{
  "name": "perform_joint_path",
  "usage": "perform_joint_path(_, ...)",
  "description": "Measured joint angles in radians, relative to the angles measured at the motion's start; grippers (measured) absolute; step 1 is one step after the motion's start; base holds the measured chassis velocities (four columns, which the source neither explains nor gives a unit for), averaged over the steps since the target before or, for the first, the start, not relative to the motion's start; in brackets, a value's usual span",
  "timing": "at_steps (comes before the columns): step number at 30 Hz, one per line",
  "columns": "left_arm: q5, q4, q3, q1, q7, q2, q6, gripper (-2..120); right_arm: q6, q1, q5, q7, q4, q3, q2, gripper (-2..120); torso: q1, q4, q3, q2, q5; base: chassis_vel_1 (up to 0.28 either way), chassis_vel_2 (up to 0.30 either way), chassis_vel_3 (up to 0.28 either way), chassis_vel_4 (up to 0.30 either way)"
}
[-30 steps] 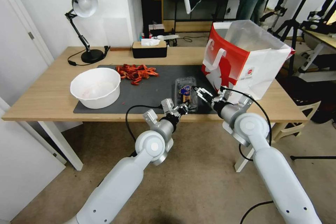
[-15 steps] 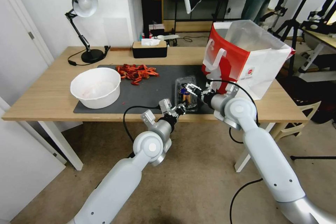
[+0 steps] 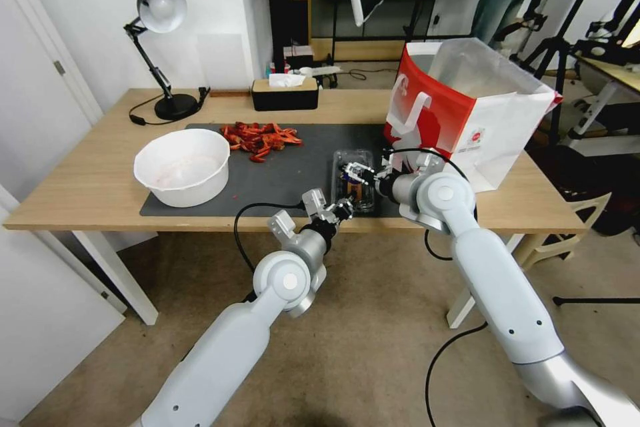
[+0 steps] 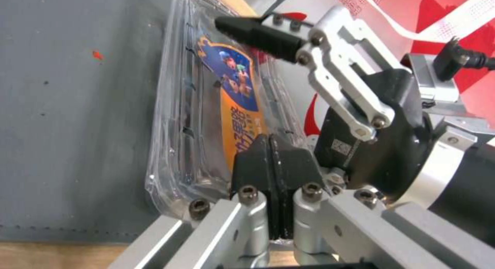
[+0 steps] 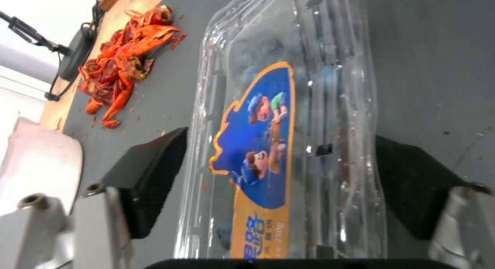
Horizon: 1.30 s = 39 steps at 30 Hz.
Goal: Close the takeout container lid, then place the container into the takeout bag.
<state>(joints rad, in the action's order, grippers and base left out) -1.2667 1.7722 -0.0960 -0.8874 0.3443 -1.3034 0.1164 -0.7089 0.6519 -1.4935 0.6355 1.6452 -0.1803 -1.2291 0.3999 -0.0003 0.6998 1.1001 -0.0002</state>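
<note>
The takeout container lies on the dark mat, its clear lid down over it with a blue and orange label on top. My right gripper is open and straddles the container across its width, one black pad on each side. My left gripper is shut, its fingertips resting on the lid's near end. The red and white takeout bag stands open just right of the container, behind the right wrist.
A white bowl sits at the left end of the mat. Red shell scraps lie to its right. A black tissue box and a desk lamp stand at the table's back.
My right arm swung left from beside the bag, and its open gripper now sits over the container. The left gripper stayed almost still.
</note>
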Motion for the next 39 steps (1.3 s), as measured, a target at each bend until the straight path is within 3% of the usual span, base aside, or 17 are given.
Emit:
perform_joint_path(5, -0.001, 0.0, 0.001, 0.0, 0.0, 0.0, 0.0, 0, -0.003, -0.001, -0.006, 0.011, -0.003, -0.003, -0.002, 70, 0.0, 0.0, 0.0, 0.0, 0.0, 0.0, 0.0, 0.0, 0.0)
perform_joint_path(8, -0.001, -0.001, 0.001, 0.0, 0.0, -0.001, -0.001, 0, -0.01, 0.002, -0.016, 0.033, -0.006, -0.011, -0.003, 50, 0.0, 0.0, 0.0, 0.0, 0.0002, 0.0, 0.0, 0.0, 0.0)
perform_joint_path(10, -0.001, -0.001, 0.001, 0.0, 0.0, -0.001, -0.002, 0, -0.01, 0.002, -0.019, 0.037, -0.006, -0.012, -0.003, 48, 0.0, 0.0, 0.0, 0.0, 0.0003, 0.0, 0.0, 0.0, 0.0)
perform_joint_path(16, -0.002, 0.0, 0.004, -0.003, 0.0, 0.001, -0.003, 0, -0.012, 0.004, -0.034, 0.048, -0.007, -0.017, -0.004, 22, 0.0, 0.0006, 0.0, 0.0, 0.0004, 0.0, 0.0, 0.0, 0.0)
perform_joint_path(20, -0.002, 0.01, 0.011, -0.012, -0.002, 0.004, -0.005, 0, -0.012, 0.005, -0.041, 0.05, -0.007, -0.025, -0.004, 13, 0.0, 0.0007, 0.0, 0.0, 0.0004, 0.0, 0.0, 0.0, 0.0)
perform_joint_path(32, 0.012, 0.103, 0.081, -0.071, -0.018, 0.056, -0.025, 0, 0.004, 0.005, -0.055, 0.028, 0.006, -0.049, -0.012, 13, 0.0, 0.0003, 0.0, 0.0, 0.0001, 0.0, 0.0, 0.0, 0.0)
perform_joint_path(39, 0.107, 0.197, 0.156, -0.21, -0.057, 0.114, -0.065, 0, 0.025, 0.005, -0.065, -0.017, 0.03, -0.061, -0.012, 13, 0.0, 0.0003, 0.0, 0.0, 0.0001, 0.0, 0.0, 0.0, 0.0)
